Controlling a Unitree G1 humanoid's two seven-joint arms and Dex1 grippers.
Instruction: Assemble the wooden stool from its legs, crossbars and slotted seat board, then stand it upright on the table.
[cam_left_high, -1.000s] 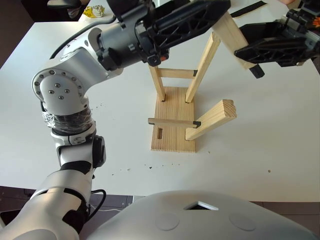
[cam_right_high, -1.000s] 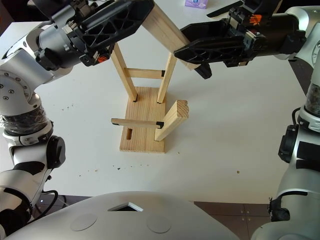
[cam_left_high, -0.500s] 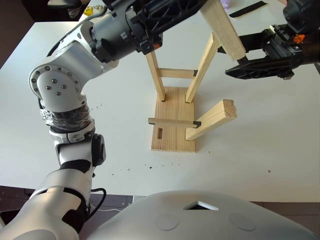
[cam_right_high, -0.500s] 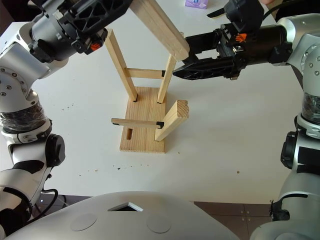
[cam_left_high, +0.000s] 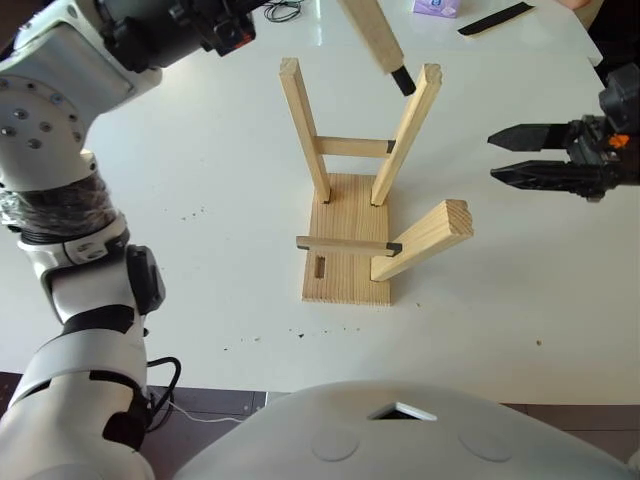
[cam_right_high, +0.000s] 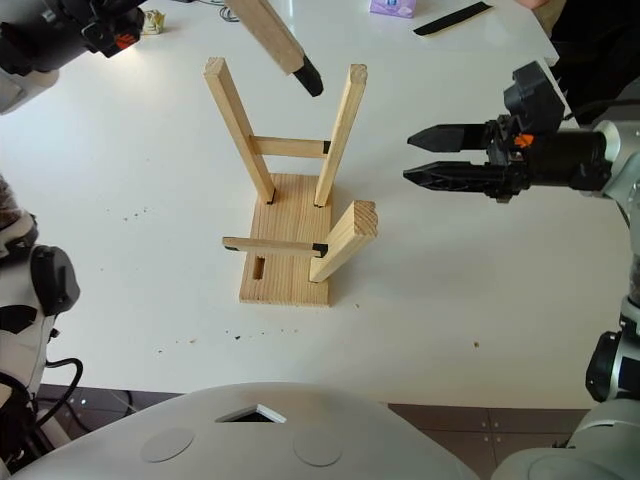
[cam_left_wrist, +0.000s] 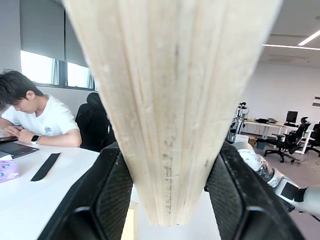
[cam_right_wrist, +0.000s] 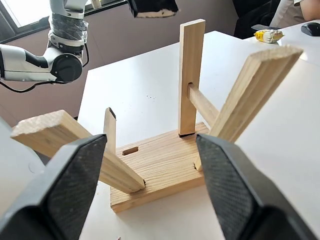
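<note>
The slotted seat board (cam_left_high: 345, 262) lies flat mid-table. Two legs (cam_left_high: 304, 130) (cam_left_high: 406, 132) stand upright in its far slots, joined by a crossbar (cam_left_high: 352, 147). A third leg (cam_left_high: 428, 238) leans tilted off the board's right side, with a thin crossbar (cam_left_high: 345, 243) running from it across the board. One near slot (cam_left_high: 319, 266) is bare. A fourth leg (cam_left_high: 375, 38) hangs high over the far side, and my left gripper (cam_left_wrist: 170, 200) is shut on it. My right gripper (cam_right_high: 425, 155) hovers open to the right of the stool, pointing at it and holding nothing.
A purple box (cam_left_high: 437, 8) and a black strip (cam_left_high: 497, 17) lie at the table's far edge. A yellow item (cam_right_wrist: 270, 35) sits on the far left of the table. Small dark specks dot the white table (cam_left_high: 200, 300) near the front.
My left arm has lifted the held leg up and toward the far side. My right gripper has drawn away from that leg, to the right.
</note>
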